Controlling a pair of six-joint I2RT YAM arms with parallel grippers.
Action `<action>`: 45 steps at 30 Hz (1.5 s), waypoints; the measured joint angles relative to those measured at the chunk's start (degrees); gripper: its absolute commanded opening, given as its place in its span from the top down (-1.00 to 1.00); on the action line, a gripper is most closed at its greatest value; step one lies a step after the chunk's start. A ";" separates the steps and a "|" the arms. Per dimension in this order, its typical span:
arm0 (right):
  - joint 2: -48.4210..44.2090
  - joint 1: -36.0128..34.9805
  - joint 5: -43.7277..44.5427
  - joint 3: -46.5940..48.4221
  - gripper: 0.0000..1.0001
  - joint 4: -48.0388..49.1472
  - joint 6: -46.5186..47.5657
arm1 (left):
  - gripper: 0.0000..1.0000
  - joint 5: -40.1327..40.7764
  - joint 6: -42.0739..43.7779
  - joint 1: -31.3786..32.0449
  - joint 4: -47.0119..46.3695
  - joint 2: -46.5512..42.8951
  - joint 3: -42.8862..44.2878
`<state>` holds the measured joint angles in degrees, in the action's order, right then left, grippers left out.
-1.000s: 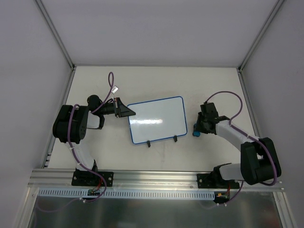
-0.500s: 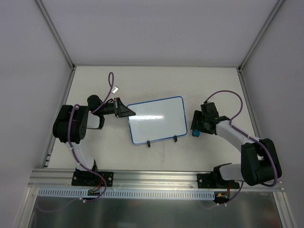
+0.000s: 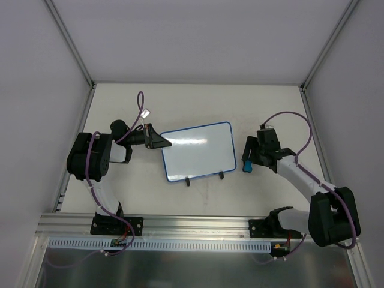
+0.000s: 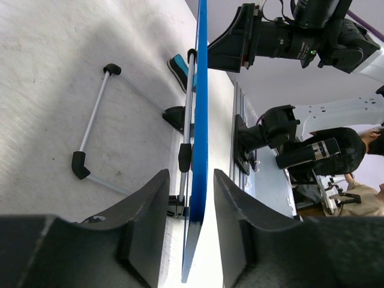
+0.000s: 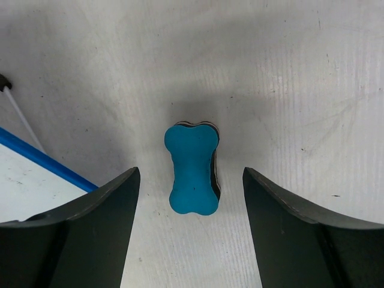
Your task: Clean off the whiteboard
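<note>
The whiteboard [image 3: 199,151], white with a thin blue frame and two black feet, stands in the middle of the table with a blank face. My left gripper [image 3: 159,141] is at its left edge. In the left wrist view the board's blue edge [image 4: 200,90] runs between the jaws of the left gripper [image 4: 191,198], with a gap on each side, so it is open. A blue bone-shaped eraser [image 5: 192,168] lies on the table right of the board. My right gripper [image 5: 191,180] stands open around it without touching. A corner of the whiteboard [image 5: 42,157] shows at the left.
The board's thin wire stand [image 4: 90,120] with black tips rests on the table behind it. The eraser [image 3: 246,167] sits close to the board's right edge. An aluminium rail [image 3: 198,225] runs along the near edge, and white walls enclose the table.
The right gripper opened and let go of the eraser, which now lies on the table, and the arm drew back a little. The left jaws parted from the board's edge.
</note>
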<state>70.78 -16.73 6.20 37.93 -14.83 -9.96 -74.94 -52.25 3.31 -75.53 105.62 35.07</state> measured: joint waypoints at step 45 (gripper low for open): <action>-30.67 2.38 -4.35 -1.75 -0.98 -2.60 6.40 | -0.98 36.81 14.29 -16.17 21.38 -64.48 -30.71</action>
<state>40.12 -14.35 1.85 36.18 -17.43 -3.55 -38.13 -37.95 -12.86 -54.15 41.15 4.36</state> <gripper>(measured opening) 0.988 0.990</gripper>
